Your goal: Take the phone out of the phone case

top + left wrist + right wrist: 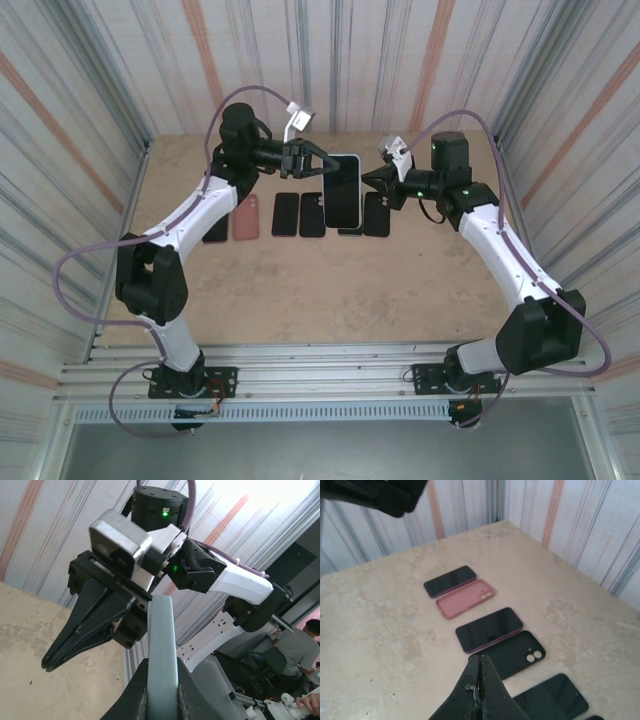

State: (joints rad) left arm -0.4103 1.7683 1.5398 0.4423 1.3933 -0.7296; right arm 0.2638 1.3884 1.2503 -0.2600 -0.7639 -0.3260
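The 2 left fingers (132, 700) are clamped on the pale blue-grey phone case (161, 645), 1 on each flat side, so the case's edge rises straight up between them in the left wrist view. From above, the left fingers (308, 160) grip the left long edge of the phone (342, 190), which sits in that case, screen up, raised over the desk (300, 290) toward the middle of its far edge. The right fingers (470, 700) are pressed together, tip to tip, with nothing between them. In the top view the right fingers (378, 180) sit just beside the phone's right long edge; whether they touch it cannot be told. In the left wrist view the right fingers (85, 630) point downward and away from the case's edge. Below the held phone a row of phones and cases lies parallel to the far edge, among them a pink case (465, 597) and a black case (512, 655). Open desk surface runs from that row to the near edge. Striped walls (80, 120) stand close at the left, far and right edges.
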